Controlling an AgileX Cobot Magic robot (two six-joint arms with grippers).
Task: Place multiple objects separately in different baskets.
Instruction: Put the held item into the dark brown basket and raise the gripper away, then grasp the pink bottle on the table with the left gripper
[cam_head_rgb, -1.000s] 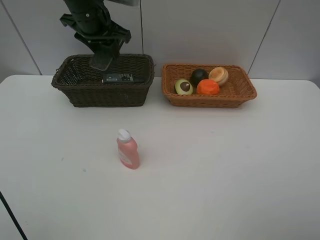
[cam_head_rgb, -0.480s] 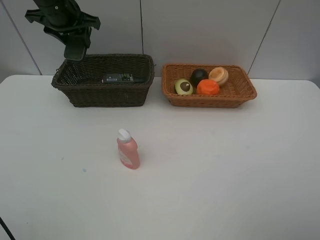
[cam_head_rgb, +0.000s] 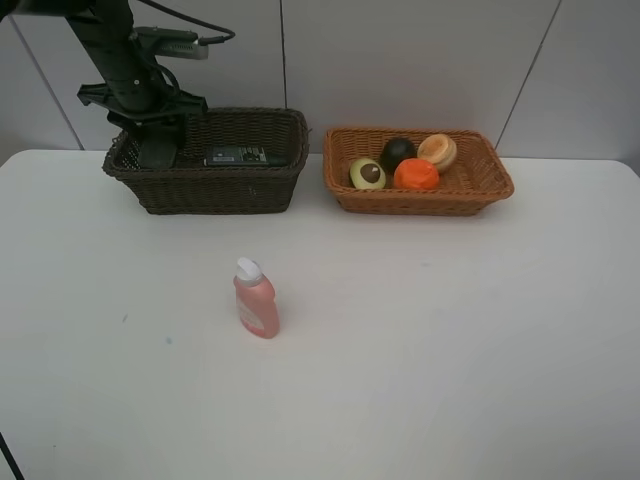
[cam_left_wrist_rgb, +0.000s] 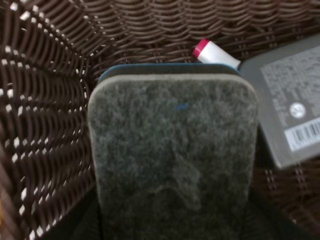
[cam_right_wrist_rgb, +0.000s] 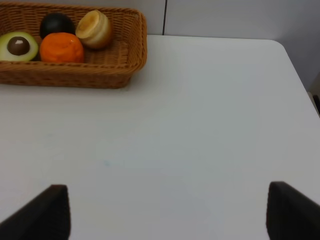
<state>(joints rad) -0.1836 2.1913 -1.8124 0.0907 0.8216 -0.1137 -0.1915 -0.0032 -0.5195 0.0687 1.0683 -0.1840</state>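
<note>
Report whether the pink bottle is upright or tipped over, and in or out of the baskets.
Upright and out. The pink bottle stands on the table with its white cap up, in front of the dark brown basket, inside neither basket.

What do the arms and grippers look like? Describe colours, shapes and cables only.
The left arm is black and jointed, with a thin dark cable looping off its upper section. The left gripper is black; up close the object it holds is grey and felt-like with rounded corners and a blue backing edge. The right gripper shows two blocky black fingers. No markings are visible.
</note>
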